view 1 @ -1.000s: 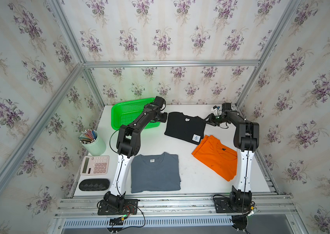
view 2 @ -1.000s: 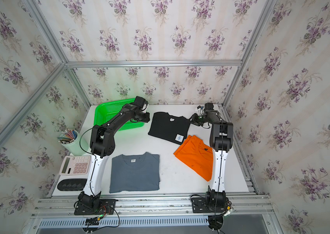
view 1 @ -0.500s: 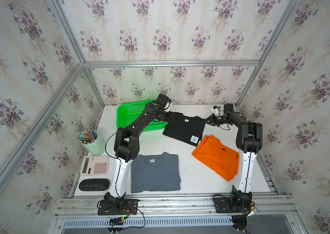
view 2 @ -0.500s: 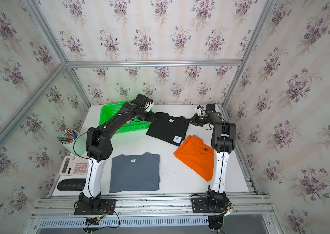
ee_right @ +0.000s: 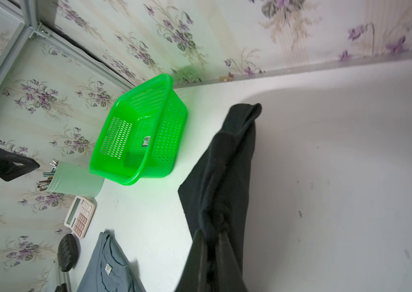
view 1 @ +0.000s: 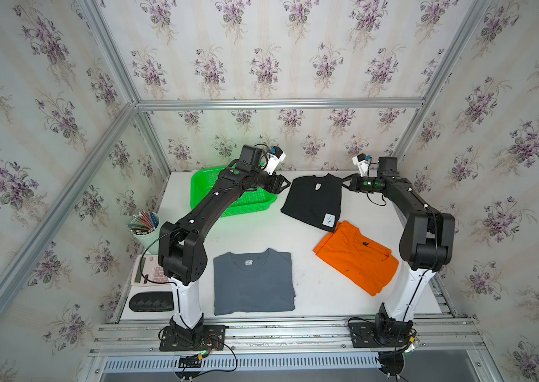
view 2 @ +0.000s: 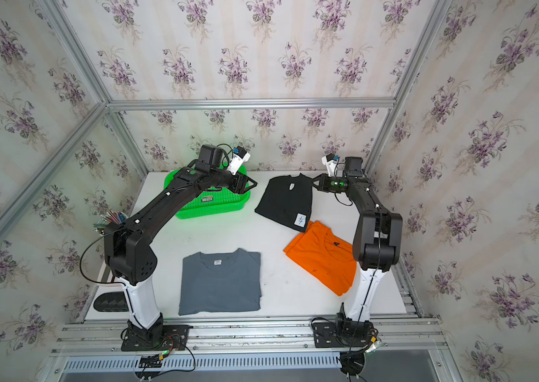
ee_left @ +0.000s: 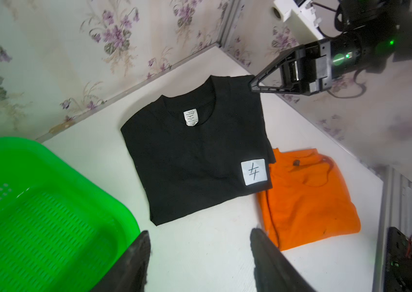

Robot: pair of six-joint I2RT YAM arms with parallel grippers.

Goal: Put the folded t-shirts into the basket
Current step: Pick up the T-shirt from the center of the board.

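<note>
Right hand (view 1: 345, 185) grips the black shirt's (view 1: 311, 201) back corner; the open left hand (view 1: 287, 184) should pinch the neighbouring corner, then lift level.

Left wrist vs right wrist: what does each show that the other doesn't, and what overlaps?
Left wrist only: the orange t-shirt, the white patch on the black t-shirt, the right claw seen from outside at that shirt's corner, and the open left claw.
Right wrist only: the grey-blue t-shirt, pencil cup, calculator, and the right claw pinching black cloth up close.
Shared: the black t-shirt, the green basket and the white table.
</note>
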